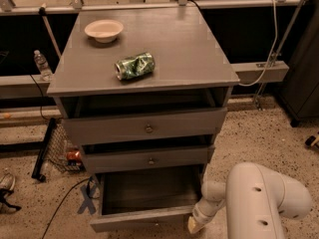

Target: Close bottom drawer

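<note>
The bottom drawer is the lowest of three grey drawers and stands pulled far out, its inside dark and bare. Its narrow front panel runs along the bottom edge of the view; a small knob shows on it. My gripper sits at the drawer front's right end, low in the view, at the end of my white arm. The middle drawer and the top drawer above each stand out a little.
The grey cabinet top holds a white bowl and a crushed green can. A wire basket and a black bar lie on the floor at left, with cables. A water bottle stands far left.
</note>
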